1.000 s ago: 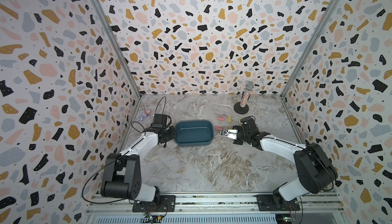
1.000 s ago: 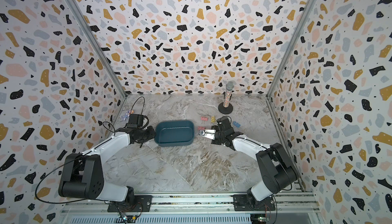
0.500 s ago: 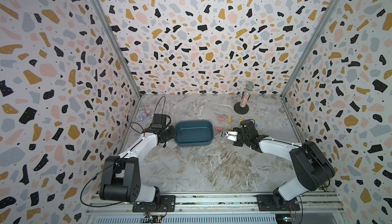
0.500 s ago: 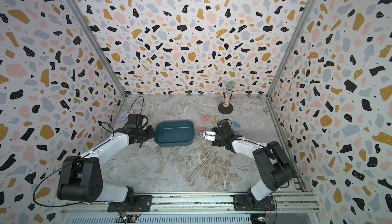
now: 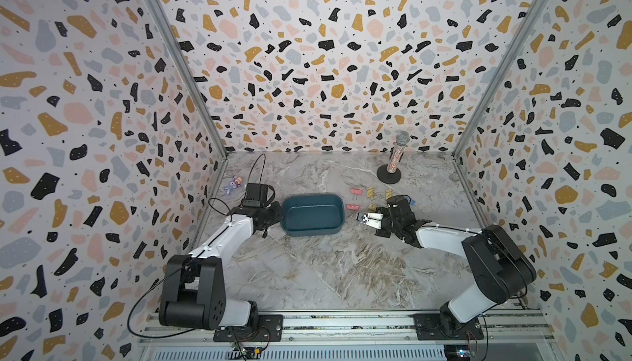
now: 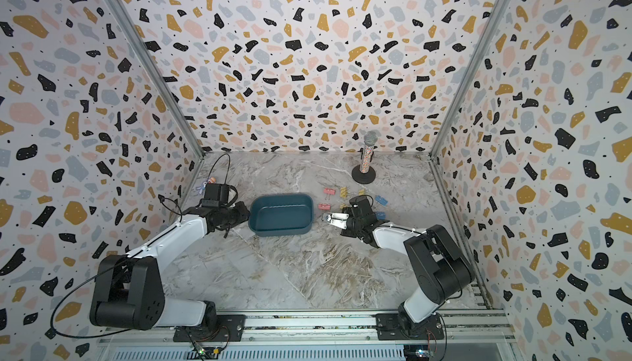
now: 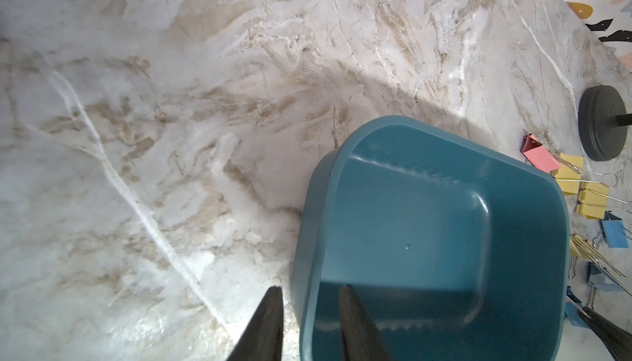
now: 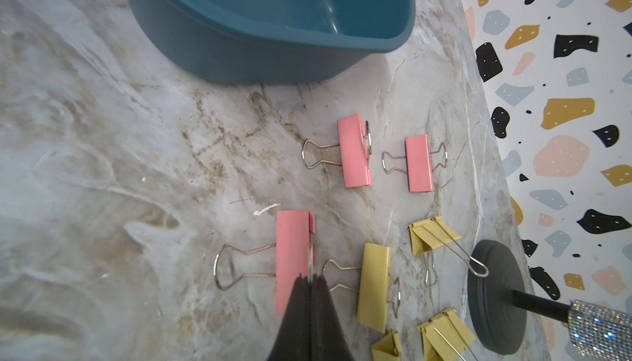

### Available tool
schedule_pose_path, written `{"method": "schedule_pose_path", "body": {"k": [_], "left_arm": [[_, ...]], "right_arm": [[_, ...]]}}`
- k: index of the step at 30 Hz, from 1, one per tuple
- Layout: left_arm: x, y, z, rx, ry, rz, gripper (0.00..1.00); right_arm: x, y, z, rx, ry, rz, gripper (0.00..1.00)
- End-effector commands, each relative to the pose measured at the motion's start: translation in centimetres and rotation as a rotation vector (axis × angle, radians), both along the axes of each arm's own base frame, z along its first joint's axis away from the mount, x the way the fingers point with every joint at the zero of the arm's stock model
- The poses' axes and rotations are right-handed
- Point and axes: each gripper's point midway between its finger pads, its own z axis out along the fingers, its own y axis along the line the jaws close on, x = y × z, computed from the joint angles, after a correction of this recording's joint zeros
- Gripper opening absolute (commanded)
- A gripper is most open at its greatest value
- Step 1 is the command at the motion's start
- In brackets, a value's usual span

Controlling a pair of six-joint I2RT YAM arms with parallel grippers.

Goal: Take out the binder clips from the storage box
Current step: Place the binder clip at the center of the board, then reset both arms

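Check at desk: found left fingers part open at storage box wall, right fingers pinched shut on pink binder clip wire handle.

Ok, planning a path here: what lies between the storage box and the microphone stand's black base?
Loose binder clips: pink nearer the storage box, yellow nearer the base, clearest in the right wrist view.

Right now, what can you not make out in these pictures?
Left gripper: left wrist view's edge cuts its fingers; contact with box wall unclear.
Clips: top views, too small to count; right arm covers some.
Purple toy: top views, too small.
Pink clip: right wrist view, right gripper covers one handle.
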Motion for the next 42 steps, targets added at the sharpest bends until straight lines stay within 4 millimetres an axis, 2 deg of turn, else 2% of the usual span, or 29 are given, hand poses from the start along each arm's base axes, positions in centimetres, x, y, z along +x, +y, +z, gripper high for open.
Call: {"method": "schedule_pose_path", "body": {"k": [1,11,18,23,28,31,37,42], "left_arm": [[0.2,0.1,1.2,0.005,-0.042,0.006,0.32],[0.1,0.3,1.2,0.013,-0.044,0.013,0.32],[0.0,0.4,1.3,0.017,-0.045,0.016,0.33],[0.1,0.5,1.3,0.021,-0.049,0.019,0.46],[0.0,0.7,1.6,0.032,-0.061,0.027,0.61],[-0.2,1.0,1.9,0.044,-0.074,0.037,0.67],[-0.2,0.9,2.6,0.037,-0.1,0.029,0.7],[-0.2,1.2,2.8,0.051,-0.109,0.043,0.94]], "right_arm": [[0.0,-0.2,-0.3,0.012,0.007,-0.022,0.0],[-0.3,-0.3,-1.2,0.008,0.034,-0.021,0.0],[-0.6,-0.3,-1.4,0.008,0.048,-0.012,0.11],[-1.0,-0.2,-1.5,0.012,0.054,-0.005,0.23],[-0.9,-0.1,-1.0,0.029,0.052,-0.012,0.3],[-0.9,0.1,0.3,0.057,0.042,-0.015,0.33],[-0.5,0.2,3.0,0.101,0.0,-0.035,0.35],[-0.1,0.3,5.3,0.135,-0.025,-0.053,0.37]]}}
